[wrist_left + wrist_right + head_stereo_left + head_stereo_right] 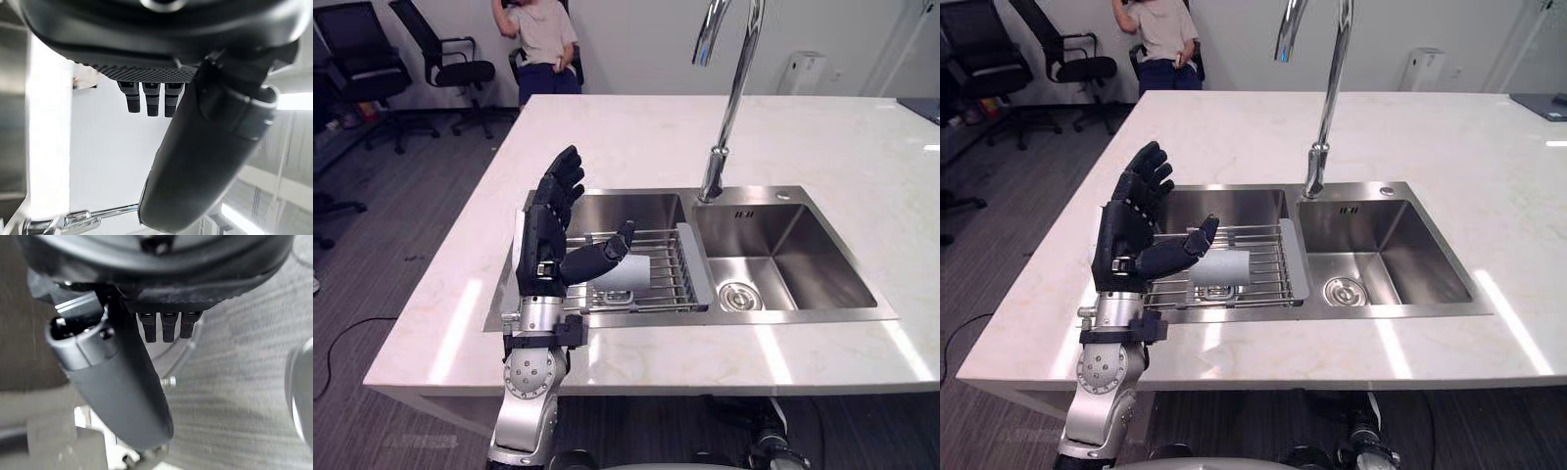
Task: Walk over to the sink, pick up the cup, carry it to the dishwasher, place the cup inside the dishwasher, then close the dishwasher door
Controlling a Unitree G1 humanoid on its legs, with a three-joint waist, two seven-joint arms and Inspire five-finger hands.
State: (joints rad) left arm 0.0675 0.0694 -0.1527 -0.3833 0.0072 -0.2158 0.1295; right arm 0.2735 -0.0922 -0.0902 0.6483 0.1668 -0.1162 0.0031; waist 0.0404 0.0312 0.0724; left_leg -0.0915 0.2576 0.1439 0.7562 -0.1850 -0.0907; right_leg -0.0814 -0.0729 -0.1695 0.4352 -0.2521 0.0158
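Sink: a stainless steel double sink (803, 257) is set into the pale marble-patterned worktop (822, 137), with a tall curved chrome tap (729, 108) rising from its far rim between the two basins.
Rack: a wire dish rack with a grey end bar (664, 257) spans the sink's left basin.
Cup: the pale cylindrical cup (628, 273) lies on its side on the rack, in the near part of the sink's left basin. Its open end faces the near-left corner of the sink.
Left robot hand: the dark left robot hand (548, 230) stands upright over the left edge of the sink. Its fingers are straight and spread, pointing up and away, and the thumb sticks out sideways towards the sink's middle.
Cup and hand: the cup sits on the thumb side of the left robot hand, low beside the palm. The thumb tip overlaps the cup's upper edge in both eye views, but I cannot tell whether it touches. No finger curls round the cup.
Right robot hand: the dark right robot hand (195, 264) hangs over grey carpet floor (244, 357), fingers straight, thumb out and holding nothing.
Right basin: a round drain (739, 294) sits in the bottom of the sink's right basin.
Background: beyond the sink's far-left corner, past the worktop, a person (546, 39) sits in a black office chair (450, 59).
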